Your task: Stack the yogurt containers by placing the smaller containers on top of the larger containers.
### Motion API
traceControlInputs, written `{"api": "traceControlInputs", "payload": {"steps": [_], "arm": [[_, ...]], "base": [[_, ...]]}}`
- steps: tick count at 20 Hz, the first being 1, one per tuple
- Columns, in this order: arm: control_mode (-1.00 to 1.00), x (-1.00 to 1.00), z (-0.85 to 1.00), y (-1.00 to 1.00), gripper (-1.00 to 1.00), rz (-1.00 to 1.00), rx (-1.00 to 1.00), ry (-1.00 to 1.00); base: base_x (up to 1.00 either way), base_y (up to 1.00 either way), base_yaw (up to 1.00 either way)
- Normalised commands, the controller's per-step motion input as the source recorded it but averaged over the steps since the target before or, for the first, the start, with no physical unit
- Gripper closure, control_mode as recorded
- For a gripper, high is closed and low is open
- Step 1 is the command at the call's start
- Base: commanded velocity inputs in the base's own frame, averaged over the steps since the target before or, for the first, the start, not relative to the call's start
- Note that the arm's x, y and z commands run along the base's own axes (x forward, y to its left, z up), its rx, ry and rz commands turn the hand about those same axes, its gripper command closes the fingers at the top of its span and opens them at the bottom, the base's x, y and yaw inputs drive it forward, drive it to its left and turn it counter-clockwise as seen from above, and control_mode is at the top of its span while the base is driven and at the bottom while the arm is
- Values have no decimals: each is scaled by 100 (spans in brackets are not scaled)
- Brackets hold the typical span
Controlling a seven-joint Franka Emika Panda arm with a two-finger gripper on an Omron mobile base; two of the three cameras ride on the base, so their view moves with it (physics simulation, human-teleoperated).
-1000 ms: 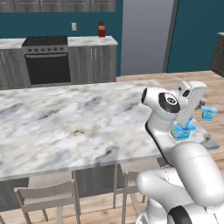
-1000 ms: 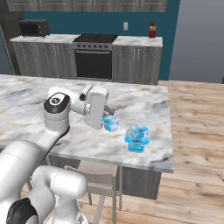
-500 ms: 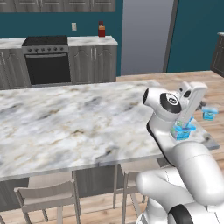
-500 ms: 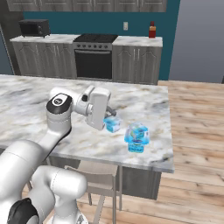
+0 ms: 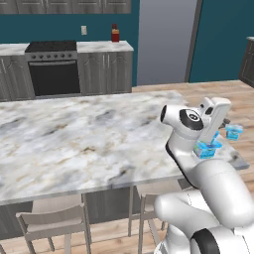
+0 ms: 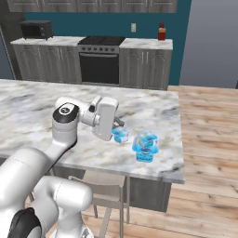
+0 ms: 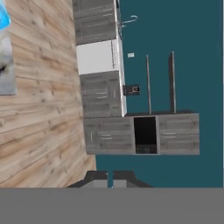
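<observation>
**Hand, turned sideways, holds the small cup above the island**

Left base view: the marble island [image 5: 74, 139] takes most of the picture. The arm rises from 5 o'clock, and its white hand sits at 3 o'clock, near the right end of the island. The larger tub [image 5: 207, 149] stands just under the hand, partly covered by it. The smaller cup [image 5: 233, 131] is a little further, toward 2 o'clock of the tub, near the island's edge.

Right base view: the gripper [image 6: 120, 123] points to 3 o'clock, low over the counter. The smaller cup [image 6: 121, 135] is just beside its tips, at 5 o'clock of them; they hold it. The larger tub [image 6: 145, 146] stands near, at 4 o'clock of the cup, apart from it.

Hand view: the two dark fingertips [image 7: 98, 178] stand close together at 6 o'clock, nearly meeting, with the small cup's thin edge between them. Behind are a wooden floor [image 7: 39, 109] and grey cabinets [image 7: 140, 133] against a teal wall.
</observation>
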Motion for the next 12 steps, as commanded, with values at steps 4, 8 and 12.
{"api": "traceControlInputs", "payload": {"steps": [4,8,12], "arm": [[-100,19,-3,0,100,0,0,0],[-100,19,0,0,100,0,0,1],[-100,19,0,0,100,0,0,0]], "base": [[0,0,0],[0,0,0],[0,0,0]]}}
